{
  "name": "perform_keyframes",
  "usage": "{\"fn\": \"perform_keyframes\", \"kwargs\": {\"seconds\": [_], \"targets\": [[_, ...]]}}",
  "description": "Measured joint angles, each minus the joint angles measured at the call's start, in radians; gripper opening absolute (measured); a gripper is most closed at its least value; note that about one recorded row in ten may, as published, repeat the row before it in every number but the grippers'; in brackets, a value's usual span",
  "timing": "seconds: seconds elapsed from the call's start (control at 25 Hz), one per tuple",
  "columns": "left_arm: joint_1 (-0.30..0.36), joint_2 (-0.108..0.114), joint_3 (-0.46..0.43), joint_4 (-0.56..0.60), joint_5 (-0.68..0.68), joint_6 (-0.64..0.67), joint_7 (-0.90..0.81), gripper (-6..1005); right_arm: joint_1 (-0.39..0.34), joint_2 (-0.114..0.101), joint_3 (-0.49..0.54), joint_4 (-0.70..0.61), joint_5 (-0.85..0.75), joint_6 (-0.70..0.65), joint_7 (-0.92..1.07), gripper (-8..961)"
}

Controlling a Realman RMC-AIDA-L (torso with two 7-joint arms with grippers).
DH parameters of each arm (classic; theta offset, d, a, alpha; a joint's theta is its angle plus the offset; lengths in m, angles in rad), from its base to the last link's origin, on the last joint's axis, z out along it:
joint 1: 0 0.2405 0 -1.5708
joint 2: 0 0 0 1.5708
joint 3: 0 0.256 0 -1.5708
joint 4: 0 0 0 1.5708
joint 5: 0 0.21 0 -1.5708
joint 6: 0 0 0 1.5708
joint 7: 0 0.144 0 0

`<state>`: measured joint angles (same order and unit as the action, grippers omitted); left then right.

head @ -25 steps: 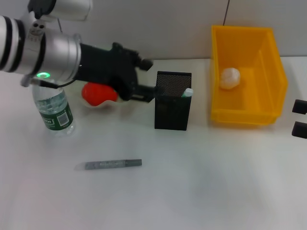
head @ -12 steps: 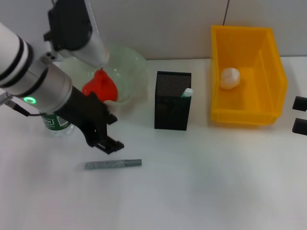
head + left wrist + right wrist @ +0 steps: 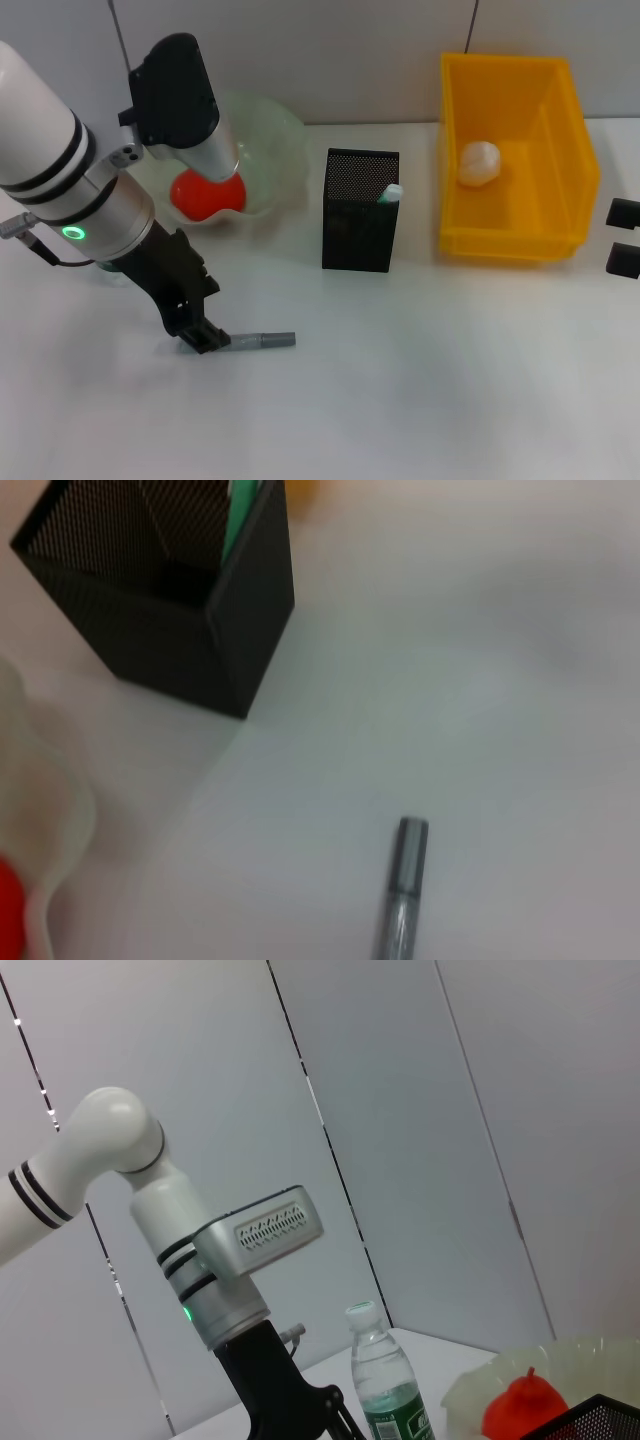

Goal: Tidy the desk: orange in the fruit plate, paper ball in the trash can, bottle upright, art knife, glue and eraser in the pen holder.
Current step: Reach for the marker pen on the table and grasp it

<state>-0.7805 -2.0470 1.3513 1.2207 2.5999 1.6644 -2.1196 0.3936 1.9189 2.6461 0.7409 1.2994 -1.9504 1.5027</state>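
The art knife (image 3: pixel 250 341), a grey stick lying flat on the white desk (image 3: pixel 420 380), is the item being reached for at this moment. Its left end is covered by the left gripper (image 3: pixel 200 335), which is still coming down above it from the robot's left; the fingers are part open, not closed around the knife, and they are not shown in the left wrist view, where only the knife's free end is seen on bare desk.

Behind the left arm, the bottle (image 3: pixel 385 1385) is seen standing upright in the right wrist view, so that step is judged done. Just to its right, the orange (image 3: pixel 205 193) is lying in the pale fruit plate (image 3: pixel 275 150), also judged done.

Near the middle, the black mesh pen holder (image 3: pixel 360 215) is standing upright, and a green and white item (image 3: pixel 390 193) is sticking out of it; whether this is the glue or the eraser cannot be told, and no other small item is seen loose on the desk.

Further right, the paper ball (image 3: pixel 478 163) is resting inside the yellow trash can (image 3: pixel 565 110), judged done.

At the far right edge, the right gripper (image 3: pixel 625 240) is parked, its fingers held apart and empty.

The knife is judged the one remaining piece to be lifted and dropped into the holder.
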Motion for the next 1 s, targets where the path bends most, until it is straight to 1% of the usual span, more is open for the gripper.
{"fn": "perform_keyframes", "kwargs": {"seconds": [0.16,0.2,0.36,0.4,0.56,0.6,0.72,1.0], "targets": [[-0.012,-0.001,0.007,-0.030,0.015,-0.014,0.005,655,0.002,0.001,0.000,0.000,0.000,0.001,0.000,745],[-0.019,-0.001,0.033,-0.058,0.032,-0.038,0.007,654,0.002,0.001,0.000,0.000,0.000,0.003,0.000,745],[-0.035,-0.001,0.061,-0.090,0.046,-0.056,0.011,653,0.002,0.002,0.000,-0.003,0.000,0.010,-0.003,746],[-0.047,-0.001,0.082,-0.117,0.050,-0.068,0.014,653,0.003,0.002,0.000,-0.003,0.000,0.011,-0.003,746],[-0.064,-0.001,0.116,-0.158,0.065,-0.097,0.018,653,0.004,0.002,0.000,-0.003,0.000,0.010,-0.004,745],[-0.078,-0.001,0.129,-0.192,0.072,-0.115,0.022,653,0.007,0.002,0.000,-0.003,0.000,0.010,-0.005,745],[-0.092,0.000,0.133,-0.225,0.075,-0.128,0.033,653,0.010,0.002,0.000,-0.004,0.000,0.010,-0.006,746],[-0.100,0.001,0.145,-0.243,0.087,-0.139,0.043,652,0.011,0.004,-0.001,-0.005,0.000,0.007,-0.006,746]]}}
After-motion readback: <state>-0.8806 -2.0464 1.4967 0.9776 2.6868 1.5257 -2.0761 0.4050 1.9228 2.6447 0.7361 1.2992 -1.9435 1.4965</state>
